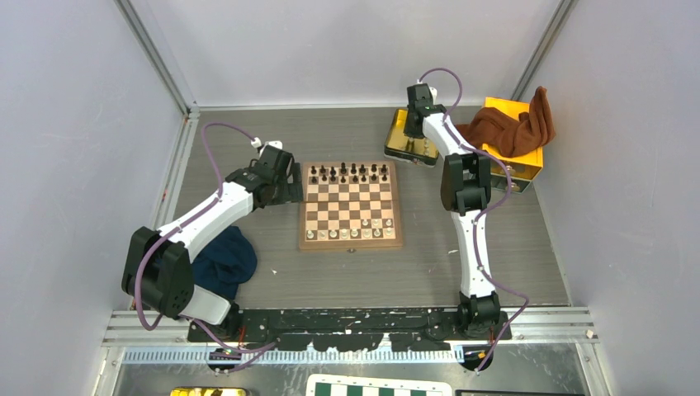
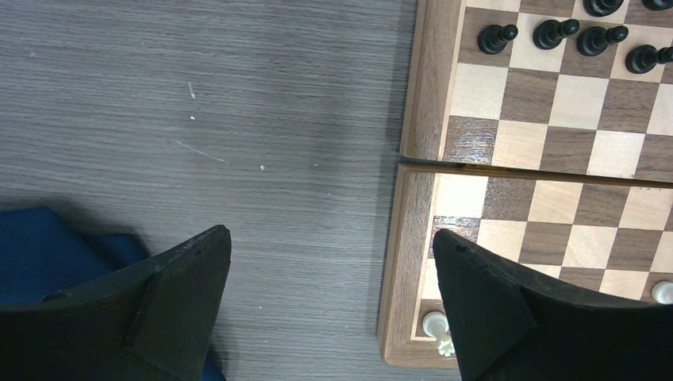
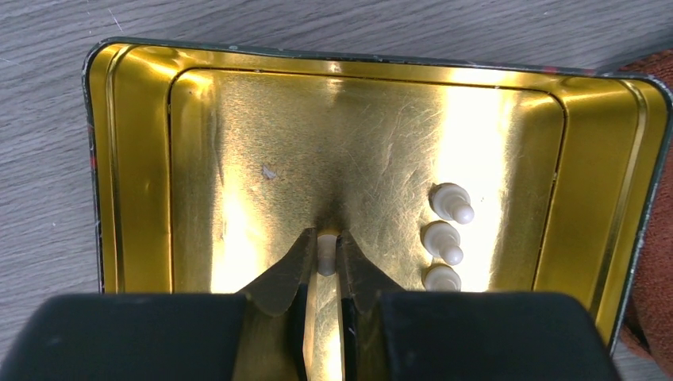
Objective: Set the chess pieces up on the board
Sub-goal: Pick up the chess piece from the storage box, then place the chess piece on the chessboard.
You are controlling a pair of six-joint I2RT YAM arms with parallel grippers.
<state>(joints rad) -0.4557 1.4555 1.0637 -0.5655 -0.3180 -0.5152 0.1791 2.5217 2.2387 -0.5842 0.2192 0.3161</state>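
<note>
The wooden chessboard point(image 1: 350, 206) lies mid-table, dark pieces point(image 1: 351, 172) along its far rows, cream pieces point(image 1: 353, 233) along its near rows. My left gripper point(image 1: 289, 186) hovers at the board's left edge, open and empty; in the left wrist view point(image 2: 332, 270) it spans table and board border point(image 2: 409, 262), with dark pawns point(image 2: 555, 33) and a cream piece point(image 2: 434, 324) by the right finger. My right gripper point(image 1: 417, 124) is over the yellow metal tray point(image 1: 404, 140), shut on a cream pawn point(image 3: 326, 255). Three cream pawns point(image 3: 443, 238) stand in the tray point(image 3: 143, 175).
A dark blue cloth point(image 1: 224, 260) lies beside the left arm and shows in the left wrist view point(image 2: 48, 246). A yellow box point(image 1: 516, 157) with a brown cloth point(image 1: 516, 125) on it stands at the back right. A green-and-white board point(image 1: 380, 388) sits below the arm bases.
</note>
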